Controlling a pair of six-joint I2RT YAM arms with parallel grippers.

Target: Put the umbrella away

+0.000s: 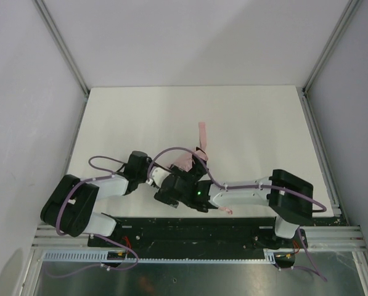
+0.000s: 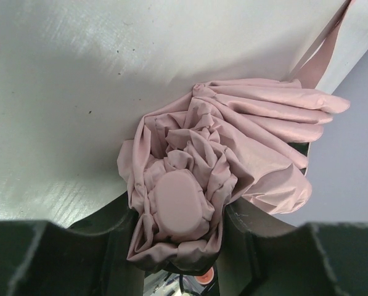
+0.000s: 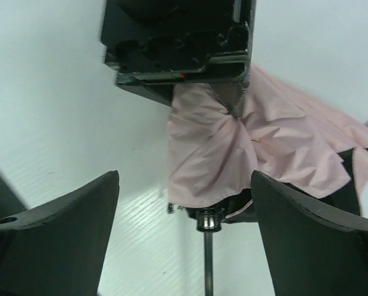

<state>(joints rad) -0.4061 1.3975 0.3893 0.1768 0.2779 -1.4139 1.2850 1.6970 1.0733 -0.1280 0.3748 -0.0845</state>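
White table (image 1: 171, 117), with both arms meeting low over its near middle. The umbrella (image 3: 220, 154), a bunch of pale pink fabric, sits between the two tools. It is pinched across the gathered canopy by the left gripper (image 2: 177, 228), whose fingers (image 2: 79, 259) press into the folds from both sides. It lies just ahead of the right gripper (image 3: 185, 179), whose fingers stand wide apart and hold nothing. Seen from the right wrist, the canopy fills the space above and slightly to the right of the open gap, with the left tool's black body clamped on it beyond. The thin black shaft (image 3: 208, 259) runs from the canopy's lower edge straight down the middle of that gap, touching neither finger. Seen from the left wrist, the folds fan up and to the right of the pinch. The strap (image 2: 322, 55) trails off to the upper right, well clear of the fingers. A rounded pink cap (image 2: 179, 203) sits just above the pinch, ringed by crumpled cloth. Judged step: the canopy is steadied on one side while the free tool takes the shaft. To do this well, the right fingers should close squarely on bare shaft below the fabric edge, not on loose cloth. The left pinch should stay firm, so that any push along the shaft runs in line with it rather than bending it.
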